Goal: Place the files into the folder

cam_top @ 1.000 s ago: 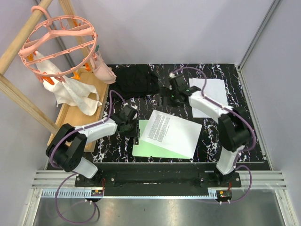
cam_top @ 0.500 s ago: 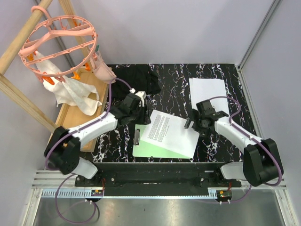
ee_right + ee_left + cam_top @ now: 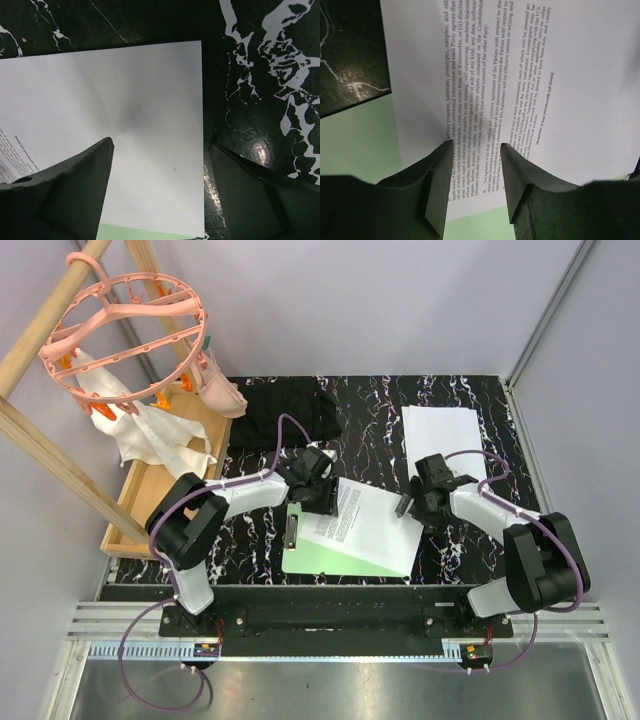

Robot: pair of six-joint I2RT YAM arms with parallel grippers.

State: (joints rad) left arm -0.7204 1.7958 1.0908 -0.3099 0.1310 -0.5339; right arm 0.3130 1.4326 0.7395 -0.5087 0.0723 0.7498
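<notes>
The folder (image 3: 318,558) is a light-green board lying near the table's front edge, with its dark clip (image 3: 291,528) on the left short edge. A printed file (image 3: 368,528) lies askew on it, overhanging to the right. A blank file (image 3: 442,430) lies at the back right. My left gripper (image 3: 325,496) is down at the printed file's (image 3: 470,60) upper-left corner, jaws partly open, text showing between them and the green folder (image 3: 360,135) beside. My right gripper (image 3: 408,506) is open, its jaws straddling the right edge of the sheet (image 3: 125,100).
A black fabric piece (image 3: 290,410) lies at the back centre. On the left, a wooden tray (image 3: 150,500) carries a white cloth (image 3: 160,435) under a pink round hanger (image 3: 125,330). Grey walls enclose the black marbled table (image 3: 380,435).
My left gripper moved right from the folder's clip side onto the printed file's corner. My right arm swung down from the back of the table to the file's right edge, its jaws narrowing slightly.
</notes>
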